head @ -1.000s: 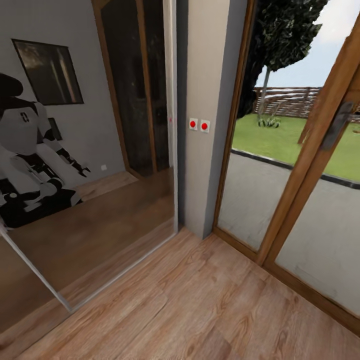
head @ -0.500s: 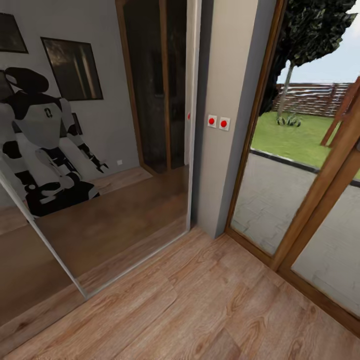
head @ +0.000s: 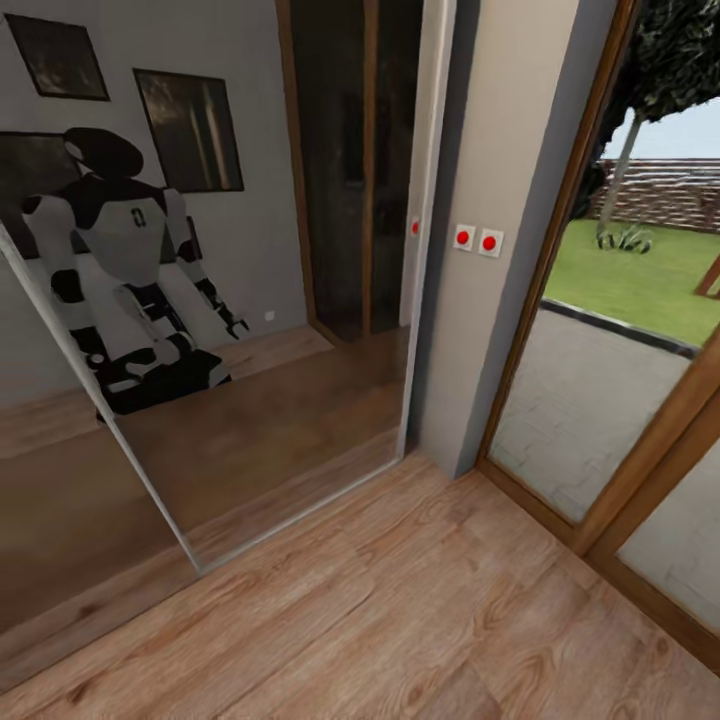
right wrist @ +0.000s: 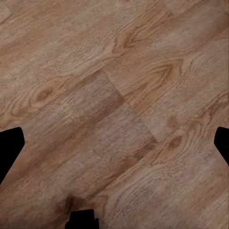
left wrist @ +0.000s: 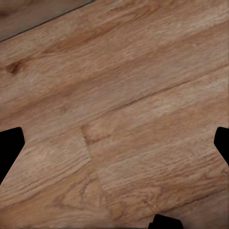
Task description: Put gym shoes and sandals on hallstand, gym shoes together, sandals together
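My head camera looks down on the corridor floor (head: 420,600), light brown wood-grain planks that run from the bottom of the view up to the walls. None of the shoes, sandals or the rack can be seen from here, so I cannot say where they are.

To the left stands a large mirror panel with a thin pale frame (head: 300,430), its lower edge meeting the floor. In it I see my own reflection (head: 130,290), a white and black body with both arms hanging low, and the reflections of dark framed pictures (head: 190,130) on a grey wall. Just beside the mirror's far edge is a plain grey wall section (head: 510,150) carrying two small white switch plates with red round buttons (head: 477,240), side by side. To the right of that wall is a wooden-framed glass door (head: 590,300), and through it show grey paving, green grass (head: 650,280), a tree and a fence.

My left wrist camera looks straight at the planks; the black tips of my left pincer (left wrist: 114,148) sit at the two side edges of the picture, spread wide apart with nothing between them. My right wrist camera shows the same: the right pincer (right wrist: 114,148) gapes wide over bare wood grain, holding nothing
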Motion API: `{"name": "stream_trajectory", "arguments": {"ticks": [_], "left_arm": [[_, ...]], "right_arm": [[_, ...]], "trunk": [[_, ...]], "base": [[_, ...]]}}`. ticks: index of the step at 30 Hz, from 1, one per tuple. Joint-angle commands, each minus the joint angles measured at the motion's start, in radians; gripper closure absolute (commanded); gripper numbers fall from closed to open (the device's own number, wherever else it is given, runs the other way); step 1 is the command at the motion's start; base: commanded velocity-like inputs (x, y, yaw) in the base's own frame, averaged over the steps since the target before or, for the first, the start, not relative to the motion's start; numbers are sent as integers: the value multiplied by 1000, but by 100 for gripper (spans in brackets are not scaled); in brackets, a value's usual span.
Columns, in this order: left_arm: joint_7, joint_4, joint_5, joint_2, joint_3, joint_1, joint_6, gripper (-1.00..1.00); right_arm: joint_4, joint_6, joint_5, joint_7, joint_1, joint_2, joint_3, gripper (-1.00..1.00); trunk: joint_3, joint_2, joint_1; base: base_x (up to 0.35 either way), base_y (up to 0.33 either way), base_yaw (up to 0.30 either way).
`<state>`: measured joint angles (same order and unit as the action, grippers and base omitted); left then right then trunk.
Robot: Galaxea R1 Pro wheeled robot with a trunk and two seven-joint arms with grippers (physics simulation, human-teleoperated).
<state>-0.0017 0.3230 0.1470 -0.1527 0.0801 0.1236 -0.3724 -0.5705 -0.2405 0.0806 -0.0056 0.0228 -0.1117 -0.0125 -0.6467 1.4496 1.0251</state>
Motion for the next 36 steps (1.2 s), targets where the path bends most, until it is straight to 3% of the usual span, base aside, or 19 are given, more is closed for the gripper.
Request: {"name": "stream_trajectory", "arguments": {"ticks": [1,36], "left_arm": [[0,-1,7,0,1,1,-3,-100],[-3,-1,8,1,6,1,-4,-100]], "right_arm": [[0,-3,8,-1,0,0,2,-100],[0,-23,8,-1,0,0,3,-100]], "trunk": [[-2,0,0],[-39,0,0]], "base": [[0,0,204],[0,0,223]]}}
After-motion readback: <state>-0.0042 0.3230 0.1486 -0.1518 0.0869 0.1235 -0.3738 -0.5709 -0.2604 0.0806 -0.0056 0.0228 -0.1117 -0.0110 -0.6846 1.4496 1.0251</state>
